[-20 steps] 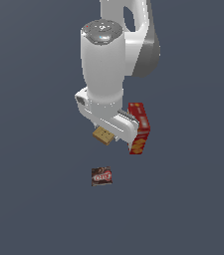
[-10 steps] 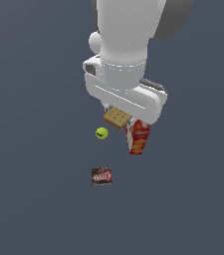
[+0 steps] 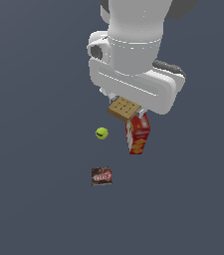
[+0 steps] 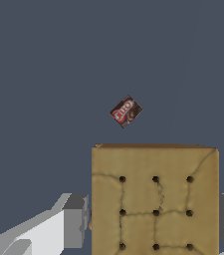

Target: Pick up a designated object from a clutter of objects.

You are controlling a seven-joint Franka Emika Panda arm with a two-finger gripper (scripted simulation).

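The tan square block (image 3: 124,108) with dark dots hangs under the white hand, held well above the floor. In the wrist view the tan block (image 4: 155,199) sits between the two grey fingers (image 4: 74,221). My gripper (image 3: 126,110) is shut on it; the fingertips show on either side of the block in the exterior view. The tall red box (image 3: 138,133) stands just below and behind the block. The yellow-green ball (image 3: 101,133) lies to the exterior view's left of the box. The dark brown packet (image 3: 101,176) lies lower in the exterior view and also shows in the wrist view (image 4: 126,111).
The plain dark grey floor (image 3: 34,199) spreads all around the objects. The big white arm body (image 3: 133,55) fills the upper middle of the exterior view and hides what lies behind it.
The arm has risen with the tan block in its grip. The yellow-green ball, hidden one second ago, has come into view. The red box and the brown packet have not moved.
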